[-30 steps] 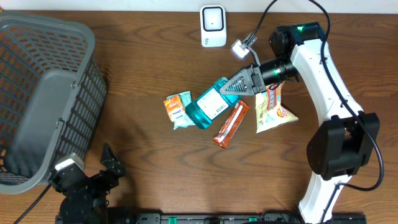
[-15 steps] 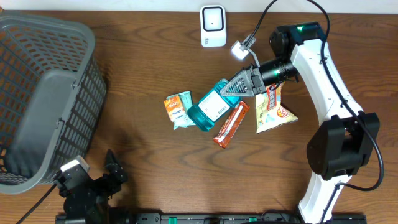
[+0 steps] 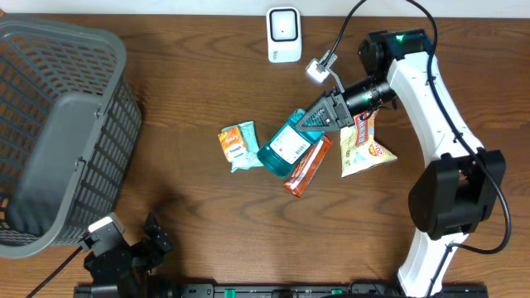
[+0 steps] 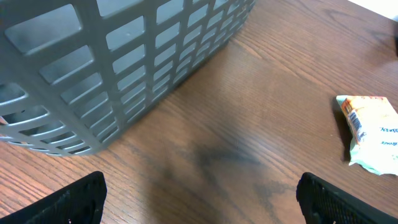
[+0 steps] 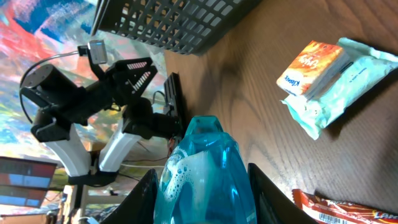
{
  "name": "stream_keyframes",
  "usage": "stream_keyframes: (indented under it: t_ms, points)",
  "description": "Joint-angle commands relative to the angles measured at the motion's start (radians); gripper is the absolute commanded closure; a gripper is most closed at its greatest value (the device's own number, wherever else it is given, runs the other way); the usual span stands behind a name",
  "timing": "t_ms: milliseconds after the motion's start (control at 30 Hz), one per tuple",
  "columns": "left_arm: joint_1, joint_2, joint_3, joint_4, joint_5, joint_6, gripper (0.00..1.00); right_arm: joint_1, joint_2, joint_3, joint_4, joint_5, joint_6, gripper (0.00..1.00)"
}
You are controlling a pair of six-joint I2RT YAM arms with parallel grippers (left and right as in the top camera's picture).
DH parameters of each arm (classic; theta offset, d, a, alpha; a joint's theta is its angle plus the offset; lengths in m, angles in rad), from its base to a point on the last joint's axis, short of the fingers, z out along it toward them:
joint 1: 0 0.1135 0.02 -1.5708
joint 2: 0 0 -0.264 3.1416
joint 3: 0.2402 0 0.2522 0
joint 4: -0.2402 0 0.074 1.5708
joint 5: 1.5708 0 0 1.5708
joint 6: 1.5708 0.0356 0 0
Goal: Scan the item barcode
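Blue bottle (image 3: 286, 147) being pinched by right tool (image 3: 312, 122), tilted, label up, mid-tabletop between tissue pack (image 3: 238, 146) and orange bar (image 3: 308, 165), near of scanner (image 3: 283, 34). Left tool (image 4: 200, 186) being seen spread wide, near-left.

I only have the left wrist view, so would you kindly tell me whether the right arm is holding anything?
Observer: Yes, the right gripper is shut on the blue mouthwash bottle.
Operator: Thank you. Where is the scanner?
Observer: The white scanner stands at the far edge of the table, beyond the bottle.
Operator: Is the bottle's label visible?
Observer: Overhead, its white label faces up.
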Motion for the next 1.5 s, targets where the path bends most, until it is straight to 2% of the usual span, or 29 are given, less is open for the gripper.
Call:
stream_keyframes:
  t_ms: [0, 200, 300, 400, 500, 700, 900, 1100, 1400, 1467]
  points:
    - [0.003, -0.002, -0.002, -0.003, -0.006, -0.002, 0.02, 0.005, -0.036, 0.024, 0.009, -0.068, -0.008, 0.9]
    - [0.003, -0.002, -0.002, -0.003, -0.006, -0.002, 0.02, 0.005, -0.036, 0.024, 0.043, -0.068, -0.006, 0.89]
    - [0.003, -0.002, -0.002, -0.003, -0.006, -0.002, 0.02, 0.005, -0.036, 0.024, 0.115, -0.038, 0.002, 0.88]
    - [0.003, -0.002, -0.002, -0.003, -0.006, -0.002, 0.02, 0.005, -0.036, 0.024, 0.198, 0.024, 0.078, 0.88]
    - [0.003, -0.002, -0.002, -0.003, -0.006, -0.001, 0.02, 0.005, -0.036, 0.024, 0.314, 0.122, 0.22, 0.87]
    - [0.003, -0.002, -0.002, -0.003, -0.006, -0.002, 0.02, 0.005, -0.036, 0.024, 0.544, 0.415, 0.562, 0.93]
    - [0.003, -0.002, -0.002, -0.003, -0.006, -0.002, 0.02, 0.01, -0.036, 0.025, 0.651, 0.684, 0.761, 0.91]
    - [0.003, -0.002, -0.002, -0.003, -0.006, -0.002, 0.02, 0.057, -0.036, 0.026, 0.753, 0.923, 0.788, 0.87]
    - [0.003, -0.002, -0.002, -0.003, -0.006, -0.002, 0.02, 0.253, -0.036, 0.026, 0.888, 1.613, 0.786, 0.83]
    - [0.003, -0.002, -0.002, -0.003, -0.006, -0.002, 0.02, 0.296, -0.036, 0.026, 0.929, 1.717, 0.77, 0.83]
